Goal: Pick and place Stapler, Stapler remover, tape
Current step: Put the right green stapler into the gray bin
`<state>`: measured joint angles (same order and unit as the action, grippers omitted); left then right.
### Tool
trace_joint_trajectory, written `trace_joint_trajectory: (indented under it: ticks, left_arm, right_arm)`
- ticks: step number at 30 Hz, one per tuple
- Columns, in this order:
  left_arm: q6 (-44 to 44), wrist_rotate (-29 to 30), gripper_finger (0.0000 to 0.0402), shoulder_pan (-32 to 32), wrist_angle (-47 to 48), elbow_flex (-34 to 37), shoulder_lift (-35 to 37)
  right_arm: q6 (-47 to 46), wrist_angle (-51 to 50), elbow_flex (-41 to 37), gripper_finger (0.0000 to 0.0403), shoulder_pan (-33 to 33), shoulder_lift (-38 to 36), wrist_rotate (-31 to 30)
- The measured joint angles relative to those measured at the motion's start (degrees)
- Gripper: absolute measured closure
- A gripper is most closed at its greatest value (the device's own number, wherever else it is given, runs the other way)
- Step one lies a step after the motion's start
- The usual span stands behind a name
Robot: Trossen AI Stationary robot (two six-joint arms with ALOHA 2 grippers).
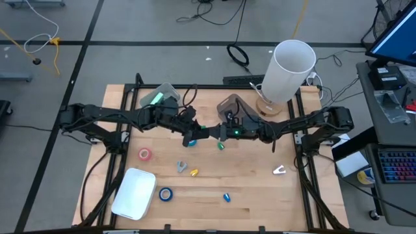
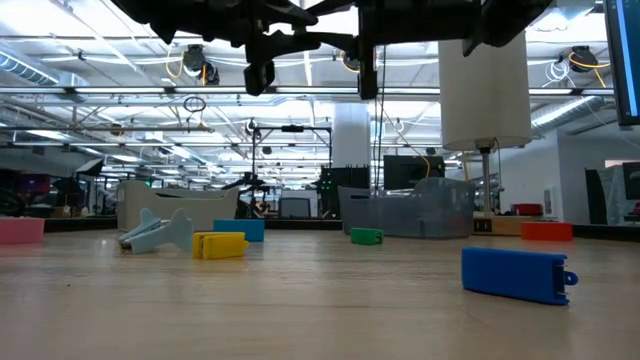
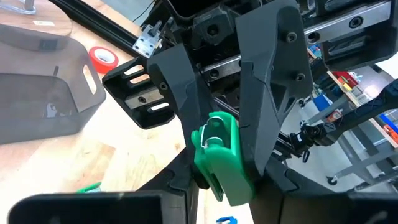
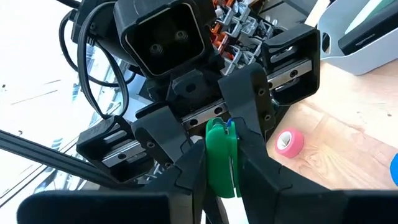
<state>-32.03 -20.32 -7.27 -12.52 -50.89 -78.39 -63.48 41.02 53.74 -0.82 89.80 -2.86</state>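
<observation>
blue rectangular plastic stapler lies nearest, on the wooden table. mid-table, aloft: green plastic stapler, pinched by both left gripper and right gripper in a handover. risk: drop if one lets go early. below lie pink tape roll, blue tape roll, yellow stapler; nothing blocks.

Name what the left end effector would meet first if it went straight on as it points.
Probably the green stapler already between its fingers, then the right end effector facing it.
</observation>
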Motion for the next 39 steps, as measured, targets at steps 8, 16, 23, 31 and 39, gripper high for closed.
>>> trace_joint_trajectory:
  ticks: [8,16,23,31,39]
  left_arm:
    - [0.38,-0.26,0.0312,0.02,1.11,-0.02,0.0]
    - [0.48,-0.22,0.0313,0.0,1.32,-0.02,0.0]
    - [0.65,-0.15,0.0313,0.0,1.68,-0.02,0.18]
    - [0.8,0.07,0.0313,0.41,2.38,-0.04,0.57]
    - [0.24,0.46,0.0313,1.48,2.65,-0.04,0.79]
  right_arm:
    - [1.75,-0.11,0.0,0.0302,0.0,0.09,1.45]
    - [2.9,-0.01,0.02,0.0267,-0.02,0.09,1.67]
    - [2.94,-0.72,0.11,0.0237,-0.03,0.04,1.68]
    - [4.03,-1.6,0.11,0.0228,0.07,0.04,1.59]
    - [4.19,-3.35,0.11,0.0229,0.04,0.04,0.88]
